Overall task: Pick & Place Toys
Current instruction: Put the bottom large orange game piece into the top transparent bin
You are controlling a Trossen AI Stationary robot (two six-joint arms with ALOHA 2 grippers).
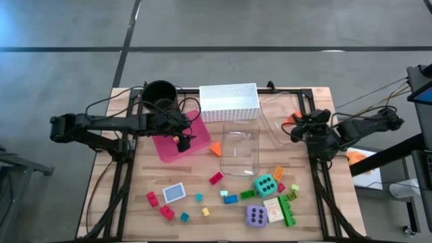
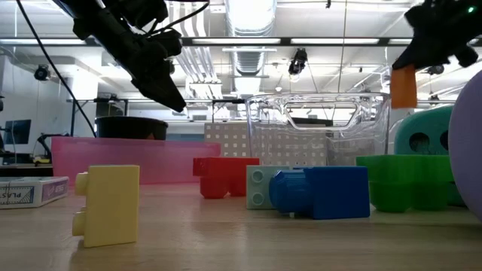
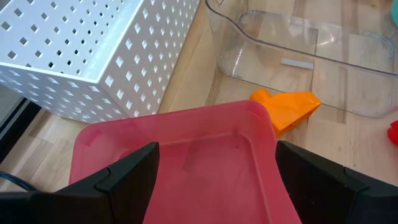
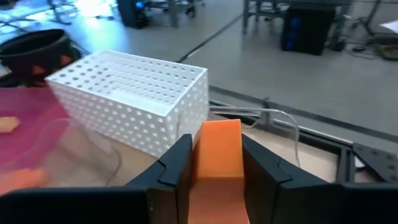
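Observation:
My right gripper [image 1: 297,123] hangs over the table's far right, shut on an orange brick [image 4: 217,149], which also shows high up in the low view [image 2: 403,86]. My left gripper [image 1: 183,140] hovers open over the pink tray [image 3: 186,155] with nothing between its fingers. Toys lie on the near half of the table: a teal die [image 1: 264,183], a purple die [image 1: 256,215], a red brick [image 1: 216,178], a card [image 1: 174,192] and green bricks [image 1: 288,210]. An orange piece [image 3: 289,109] lies on the wood beside the tray's corner. My right gripper pinches the orange brick by two opposite sides [image 4: 200,163] between its two fingers [image 4: 177,168]. The fingers slant a little downward and point toward the white basket. The brick's free end sticks out past the fingertips, and the brick is lifted clear of the table.
A white perforated basket [image 1: 229,101] stands at the far middle, with a black round pot [image 1: 160,94] to its left. One clear plastic bin [image 1: 239,152] sits mid-table and another [image 1: 278,118] lies below my right gripper. Cables run along the far edge.

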